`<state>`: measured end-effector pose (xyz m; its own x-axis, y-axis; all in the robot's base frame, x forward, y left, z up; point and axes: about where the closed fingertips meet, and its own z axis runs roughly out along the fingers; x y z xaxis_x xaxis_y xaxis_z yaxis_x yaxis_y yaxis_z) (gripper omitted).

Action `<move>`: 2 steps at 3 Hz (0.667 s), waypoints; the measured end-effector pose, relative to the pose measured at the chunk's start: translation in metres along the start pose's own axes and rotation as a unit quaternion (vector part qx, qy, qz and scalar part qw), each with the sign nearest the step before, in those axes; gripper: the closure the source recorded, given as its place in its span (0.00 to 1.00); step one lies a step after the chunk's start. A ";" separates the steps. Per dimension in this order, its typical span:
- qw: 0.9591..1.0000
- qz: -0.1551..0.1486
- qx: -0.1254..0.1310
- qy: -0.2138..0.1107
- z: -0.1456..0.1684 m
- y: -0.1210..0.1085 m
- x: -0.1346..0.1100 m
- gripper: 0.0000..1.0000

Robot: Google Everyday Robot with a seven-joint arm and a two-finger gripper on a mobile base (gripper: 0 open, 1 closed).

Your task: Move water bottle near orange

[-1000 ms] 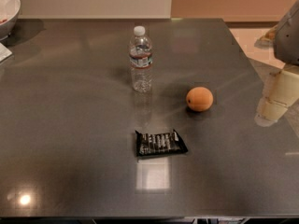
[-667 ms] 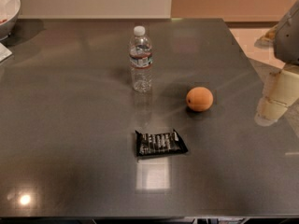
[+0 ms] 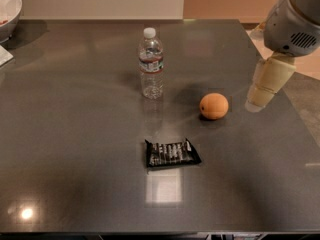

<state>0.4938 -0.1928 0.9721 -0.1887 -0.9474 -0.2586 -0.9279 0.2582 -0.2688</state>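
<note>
Water bottle (image 3: 151,64): small, clear plastic, white cap on, dark label band with red stripe around upper body. Stands upright on desk (image 3: 75,134), centre-rear of surface, faint reflection below base.

Orange (image 3: 214,106): round, smooth matte skin, shorter than bottle. Rests on desk, right of bottle and closer to camera. Clear gap between the two, no contact.

End effector (image 3: 256,103): cream-coloured, at right side of desk, near orange on its right, touching neither orange nor bottle.
</note>
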 end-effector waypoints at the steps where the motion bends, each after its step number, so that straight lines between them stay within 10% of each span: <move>1: 0.999 0.012 0.009 -0.033 0.019 -0.031 -0.025 0.00; 2: 0.997 0.027 0.014 -0.070 0.037 -0.064 -0.053 0.00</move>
<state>0.5747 -0.1519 0.9690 -0.1896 -0.8969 -0.3995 -0.9078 0.3152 -0.2768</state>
